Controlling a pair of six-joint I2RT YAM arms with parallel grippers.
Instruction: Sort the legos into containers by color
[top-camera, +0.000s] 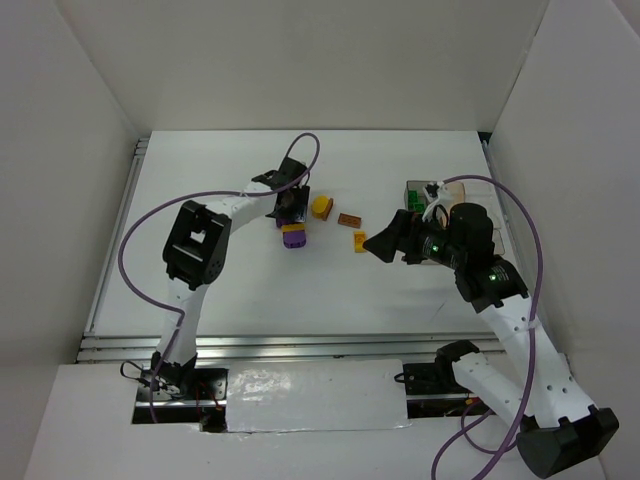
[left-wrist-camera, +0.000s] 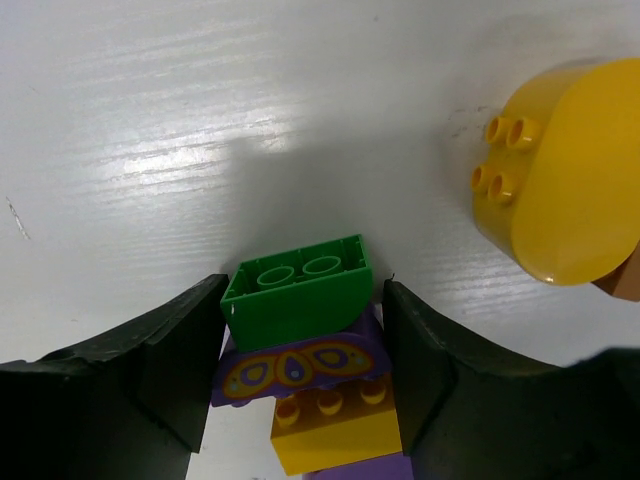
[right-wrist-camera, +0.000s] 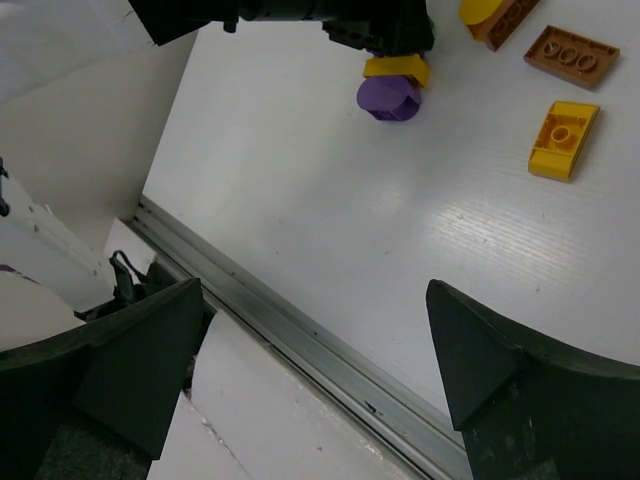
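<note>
Step in hand: picking a brick, left side. Your left claw (left-wrist-camera: 300, 310) is down on the white tabletop (left-wrist-camera: 150, 120) and stands narrow around the green rounded plastic brick (left-wrist-camera: 297, 292). The left finger looks to be touching it, with a sliver of gap at the right finger. I cannot tell if it is pinched yet.

Watch this: the green brick butts against a purple butterfly-printed piece (left-wrist-camera: 295, 366), with a yellow studded brick (left-wrist-camera: 335, 432) behind that. I can't tell whether they are clicked together. If they are, the lift will likely drag mixed colours along.

Your right claw (right-wrist-camera: 315, 300) is wide and holds nothing. It hovers over bare tabletop, between the loose bricks and the tray.

Still loose:
- the large yellow rounded brick (left-wrist-camera: 565, 170), near the left claw
- the brown flat plate (right-wrist-camera: 571, 56)
- the small yellow-orange curved brick (right-wrist-camera: 564, 138)

The clear plastic compartment tray (top-camera: 482, 182) sits at the far right, mostly behind the right arm. Something green is already in it. My read: sorting is at an early stage.

Next: confirm both fingers seat on the green brick and lift slowly. Check that it comes away alone, then carry it across to the green compartment. The right arm sits in that path, so clear it first or hand over.
</note>
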